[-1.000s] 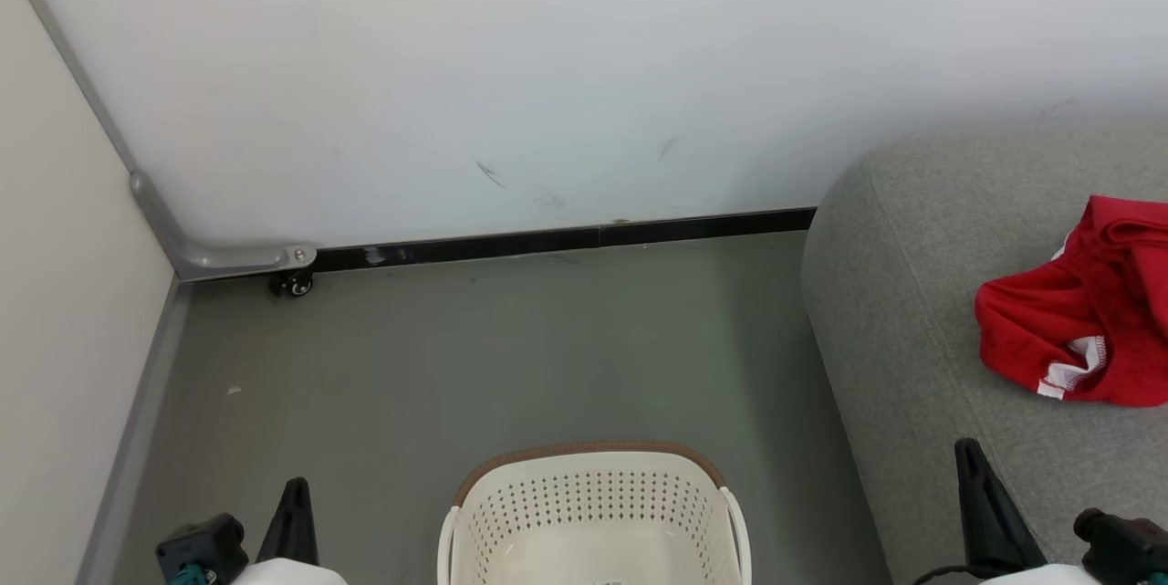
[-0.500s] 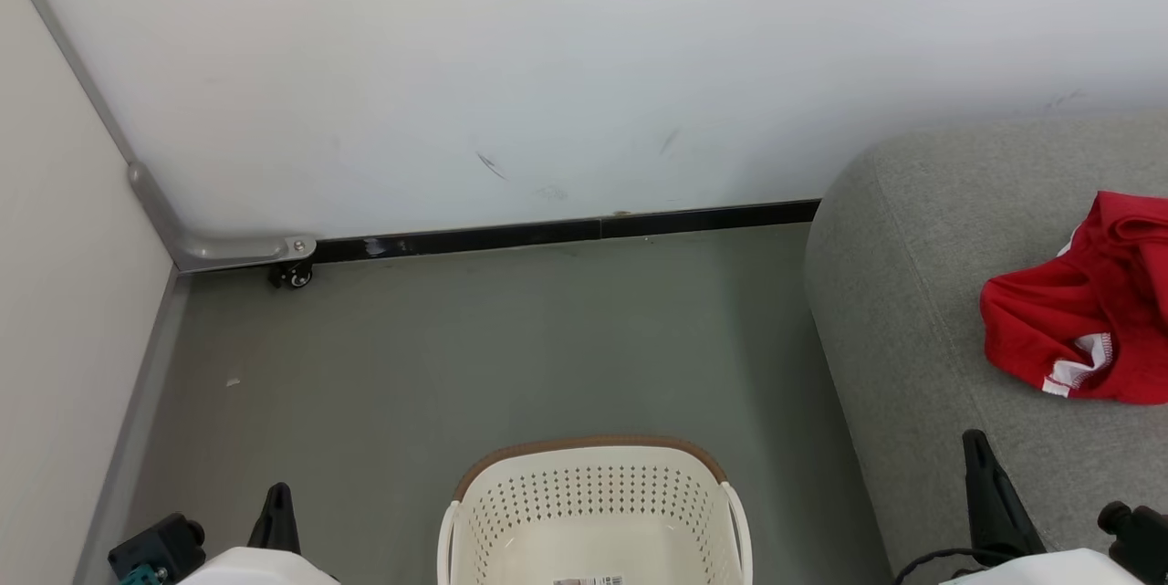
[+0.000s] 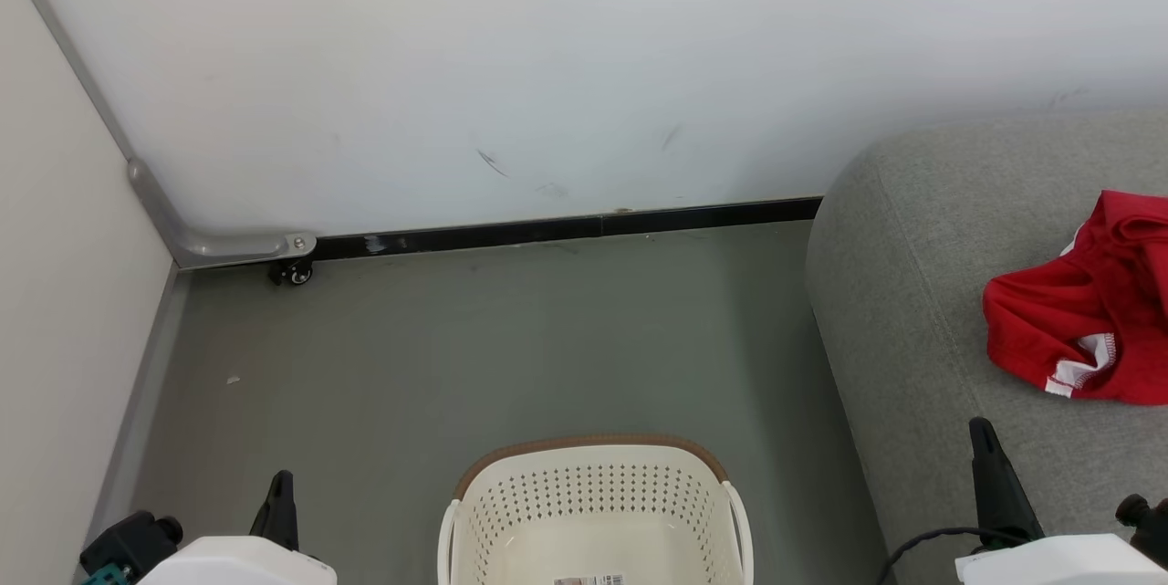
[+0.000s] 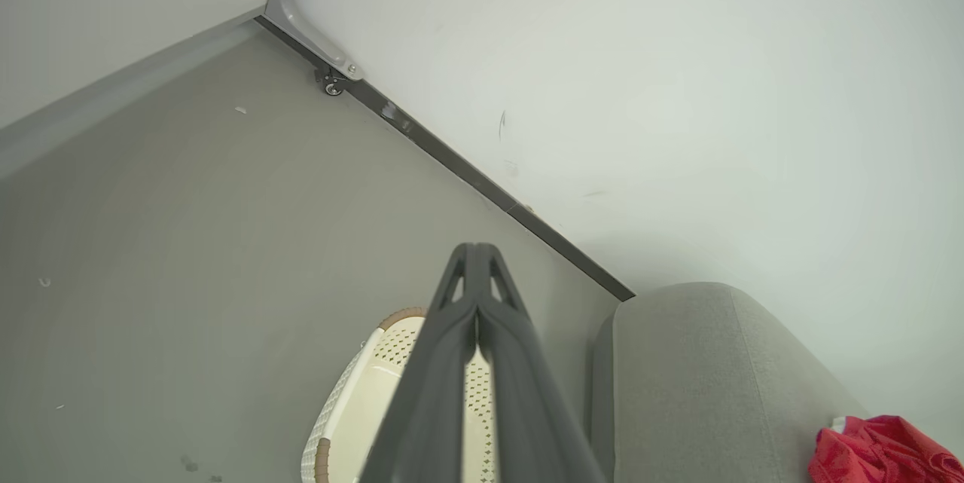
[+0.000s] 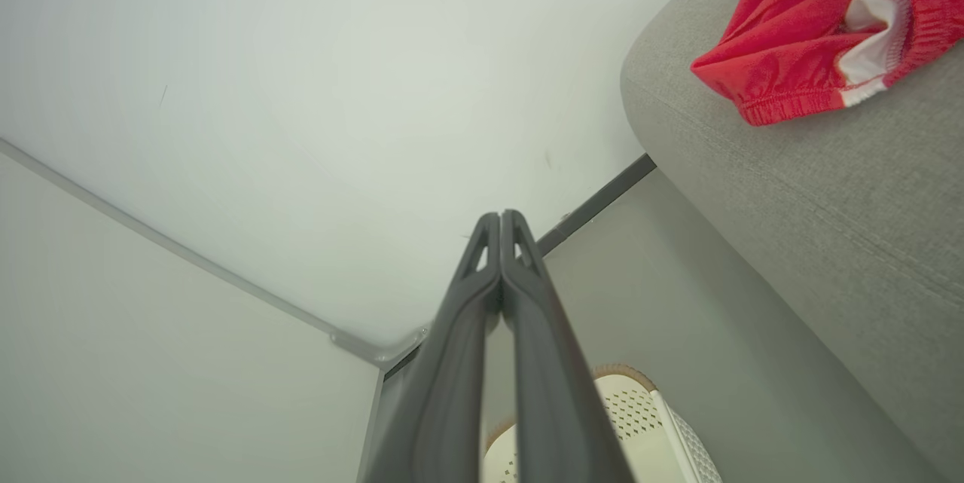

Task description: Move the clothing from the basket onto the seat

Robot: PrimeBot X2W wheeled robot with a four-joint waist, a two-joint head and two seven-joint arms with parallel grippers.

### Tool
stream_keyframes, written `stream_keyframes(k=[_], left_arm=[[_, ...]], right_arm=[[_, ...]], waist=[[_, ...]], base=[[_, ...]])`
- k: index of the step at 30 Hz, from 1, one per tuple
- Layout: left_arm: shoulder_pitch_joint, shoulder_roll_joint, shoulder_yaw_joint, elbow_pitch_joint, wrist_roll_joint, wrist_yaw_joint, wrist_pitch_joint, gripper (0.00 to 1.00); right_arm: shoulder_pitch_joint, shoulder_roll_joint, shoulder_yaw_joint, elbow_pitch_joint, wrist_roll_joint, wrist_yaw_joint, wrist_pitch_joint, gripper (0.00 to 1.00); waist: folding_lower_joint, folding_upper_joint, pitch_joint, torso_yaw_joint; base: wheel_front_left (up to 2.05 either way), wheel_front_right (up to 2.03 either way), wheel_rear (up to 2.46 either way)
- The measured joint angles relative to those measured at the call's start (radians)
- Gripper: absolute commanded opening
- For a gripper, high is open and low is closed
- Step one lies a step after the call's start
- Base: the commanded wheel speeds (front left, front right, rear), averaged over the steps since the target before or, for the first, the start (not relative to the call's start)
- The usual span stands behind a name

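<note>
Looking for the clothing (image 3: 1086, 311): where does it lie?

On the seat (image 3: 912, 293), a crumpled red heap with white trim, near the seat's rounded end and well apart from the basket (image 3: 593, 494). Whether the heap is one garment or two, I cannot tell.

And the basket?

It stands on the grey floor (image 3: 456, 348) beside the seat, cut off by the bottom edge of the head view. A paper label (image 3: 589, 579) lies on its base.

What about the grippers?

The left gripper (image 4: 476, 249) is clenched, its fingers pressed together and grasping nothing. In its wrist view it points over the basket toward the wall (image 4: 678, 91). The right gripper (image 5: 501, 215) is clenched on nothing too, tips touching, with the clothing up to its right in that view.

Does either touch anything?

No. Both hang free. In the head view the right one shows against the seat's near part, apart from the clothing.
</note>
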Motion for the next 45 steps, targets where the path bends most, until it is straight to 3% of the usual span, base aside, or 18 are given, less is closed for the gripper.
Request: stream_keyframes(k=[5, 18, 23, 45], left_arm=[[0.000, -0.001, 0.010, -0.008, -0.073, -0.016, 0.014, 0.00], [-0.001, -0.005, 0.031, -0.029, -0.272, -0.061, 0.053, 0.00], [-0.003, -0.006, 0.040, -0.039, -0.342, -0.075, 0.067, 0.00], [-0.022, -0.013, 0.077, -0.076, -0.639, -0.141, 0.125, 0.00]], right_arm=[[-0.004, 0.000, -0.003, 0.001, 0.072, 0.000, 0.010, 0.00], [-0.043, -0.001, -0.018, 0.006, 0.275, 0.000, 0.051, 0.00], [-0.056, -0.001, -0.021, 0.007, 0.346, 0.000, 0.062, 0.00], [-0.097, -0.003, -0.030, 0.010, 0.649, 0.000, 0.126, 0.00]], waist=[[-0.0006, 0.0000, 0.002, 0.001], [-0.0123, 0.0000, 0.019, 0.002], [-0.0149, 0.0000, 0.026, 0.003], [-0.0165, 0.0000, 0.044, 0.005]], base=[[0.00, 0.00, 0.00], [0.00, 0.00, 0.00], [0.00, 0.00, 0.00], [0.00, 0.00, 0.00]])
